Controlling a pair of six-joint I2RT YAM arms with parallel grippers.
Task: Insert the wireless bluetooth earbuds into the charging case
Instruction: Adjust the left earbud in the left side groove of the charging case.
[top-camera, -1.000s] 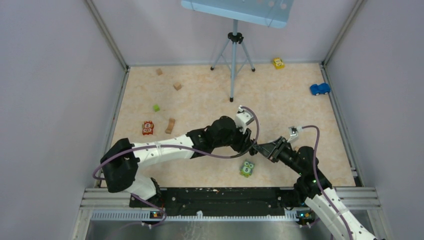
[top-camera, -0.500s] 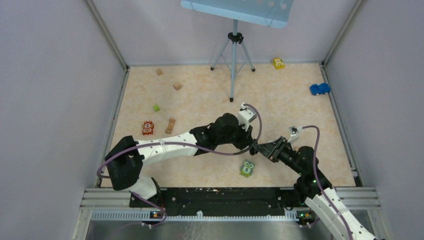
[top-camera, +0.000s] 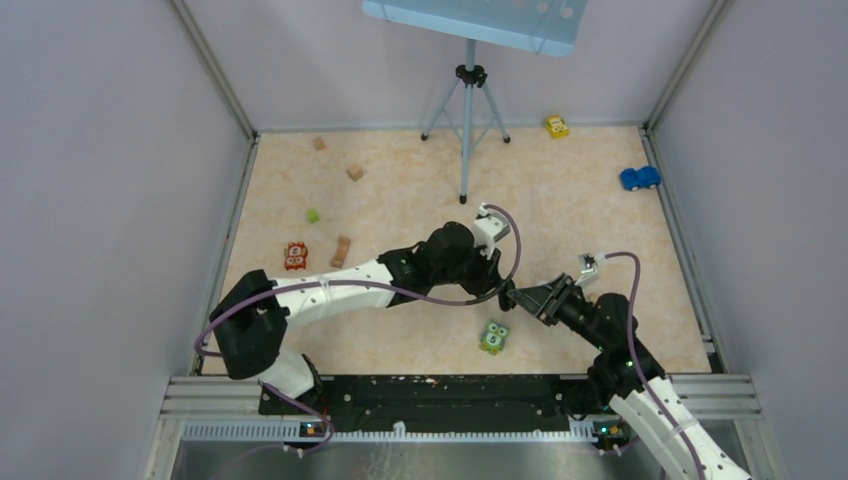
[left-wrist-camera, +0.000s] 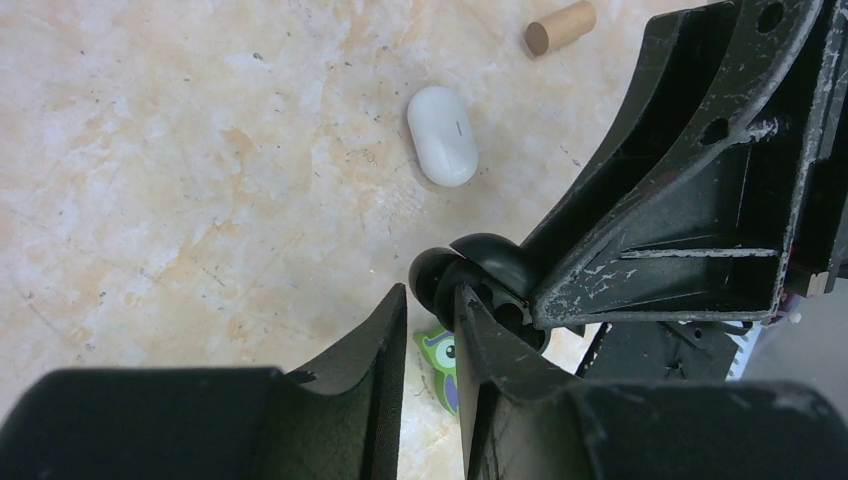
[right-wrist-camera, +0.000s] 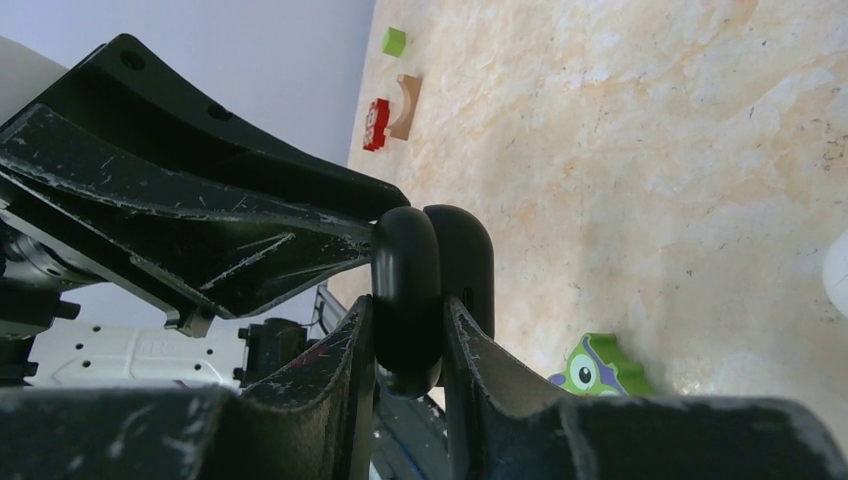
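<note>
While pinching open black charging case (right-wrist-camera: 408, 280) mid-air in right jaws, feed from left: sockets dead ahead, right at left jaws' tips. Left jaws nearly together, slim gap, no earbud visible.

The right hand (right-wrist-camera: 408, 320) and the black case (right-wrist-camera: 432, 290) it is clamping are blocking the way straight ahead of the left hand (left-wrist-camera: 430, 300), sitting right at its fingertips. Under both hands an owl toy (top-camera: 494, 337) is lying on the table (top-camera: 400, 200). Farther ahead of the left hand, a white case (left-wrist-camera: 442, 135) and a wooden peg (left-wrist-camera: 560, 25) are lying apart, with bare table stretching around them.
</note>
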